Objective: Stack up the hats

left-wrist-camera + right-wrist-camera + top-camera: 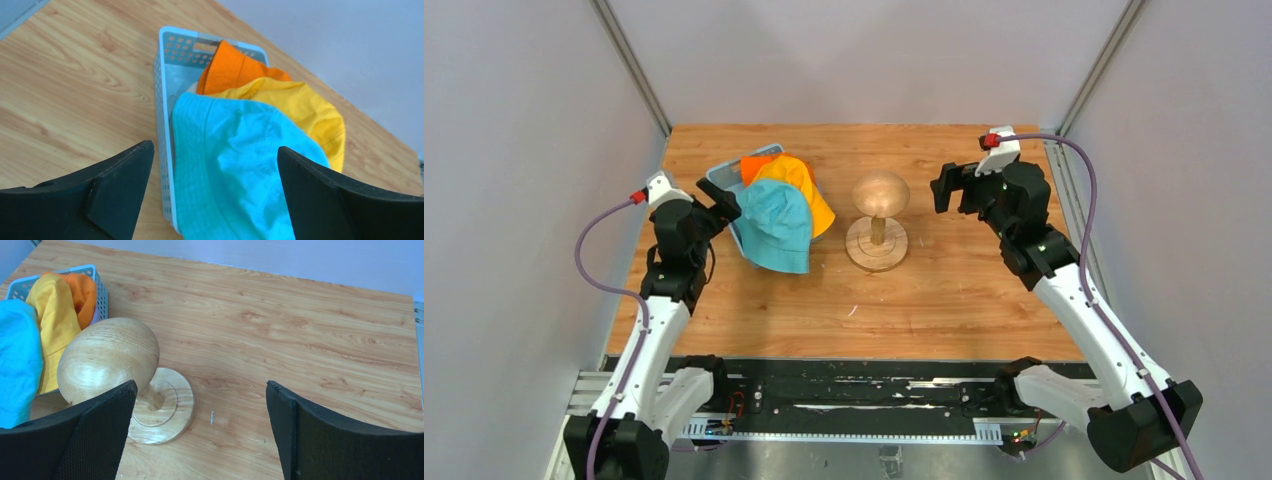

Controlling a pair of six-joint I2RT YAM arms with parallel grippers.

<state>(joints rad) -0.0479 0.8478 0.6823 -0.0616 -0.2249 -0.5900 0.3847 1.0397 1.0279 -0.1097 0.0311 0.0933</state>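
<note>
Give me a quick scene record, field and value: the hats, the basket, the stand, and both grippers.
hats visible: teal hat, yellow hat, orange hat
hat location: piled in the basket, none on the stand
top of pile: teal hat, draped over the basket's rim
other hats: not visible
hat stand: upright on the table, bare, right of the basket
left gripper: open, empty, above the teal hat
right gripper: open, empty, near the hat stand

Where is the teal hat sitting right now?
In the top view the teal hat lies left of centre, draped over the near end of the blue basket, in front of the yellow hat and left of the wooden stand.
</note>
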